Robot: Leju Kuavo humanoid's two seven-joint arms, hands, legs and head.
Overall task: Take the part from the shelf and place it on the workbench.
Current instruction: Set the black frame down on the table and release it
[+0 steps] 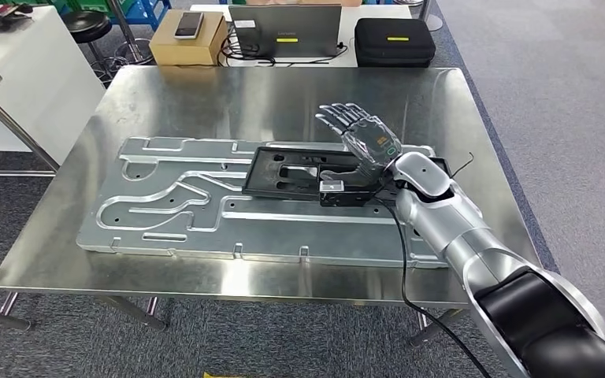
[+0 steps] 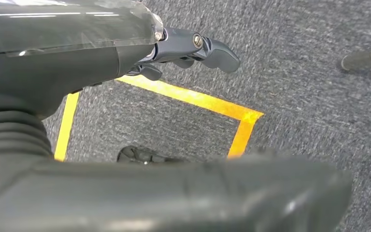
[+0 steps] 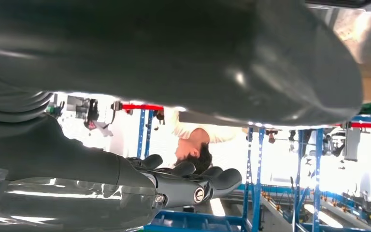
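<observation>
Head view looks down on the steel workbench (image 1: 205, 102), which carries a large grey machined plate (image 1: 173, 209) with curved channels. On that plate, toward its right end, lies the part (image 1: 283, 175), a flat black frame with cut-outs, resting flat. The right hand (image 1: 362, 135) hangs over the part's right end with fingers (image 1: 339, 118) spread and stretched out, holding nothing; whether its palm or thumb touches the part cannot be told. A black cable (image 1: 402, 252) runs from the right hand's wrist along the silver right arm and off the workbench's near edge.

Beyond the workbench's far edge stand a cardboard box (image 1: 189, 39) with a phone on it, a laptop (image 1: 286, 30) and a black case (image 1: 394, 41). A white table (image 1: 31, 87) stands beside the workbench's left edge.

Left wrist view shows the left hand (image 2: 183, 50) above grey carpet (image 2: 294, 67) marked with yellow tape (image 2: 193, 99); its fingers are stretched out and hold nothing.

Right wrist view shows the right hand's dark fingers extended, with a person (image 3: 193, 140) and blue racks (image 3: 256, 179) behind them.
</observation>
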